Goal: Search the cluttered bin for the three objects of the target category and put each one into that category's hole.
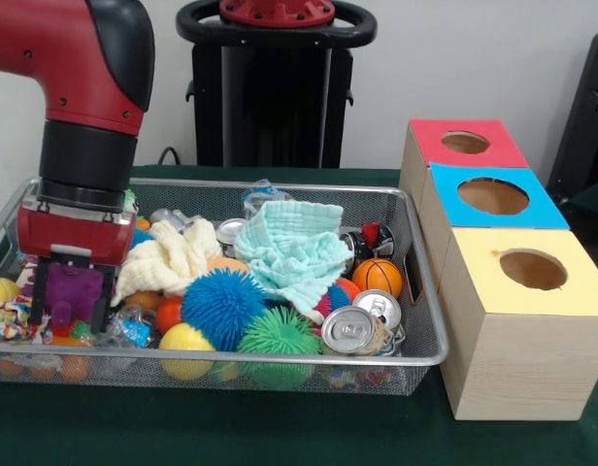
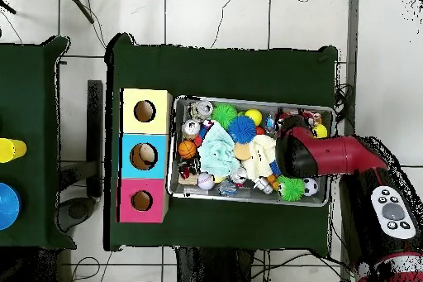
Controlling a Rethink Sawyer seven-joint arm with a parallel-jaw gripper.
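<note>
My gripper point(image 1: 71, 301), black under a red wrist, is lowered into the left end of the wire bin point(image 1: 231, 357) among the clutter; its tips are buried. In the overhead view the arm point(image 2: 322, 156) covers it. The bin holds a mint cloth point(image 1: 294, 248), a cream cloth point(image 1: 168, 257), a blue spiky ball point(image 1: 223, 306), a green spiky ball point(image 1: 278, 335), a yellow ball point(image 1: 185, 342), a small basketball point(image 1: 377, 277) and two silver cans point(image 1: 349, 330). To the right stand the red box point(image 1: 466, 143), the blue box point(image 1: 493, 197) and the yellow box point(image 1: 532, 270), each with a round hole on top.
Several small toys and balls crowd the bin's left end around the gripper, among them a yellow ball point(image 1: 0, 289). The boxes touch the bin's right wall. A green cloth point(image 1: 280, 437) covers the table.
</note>
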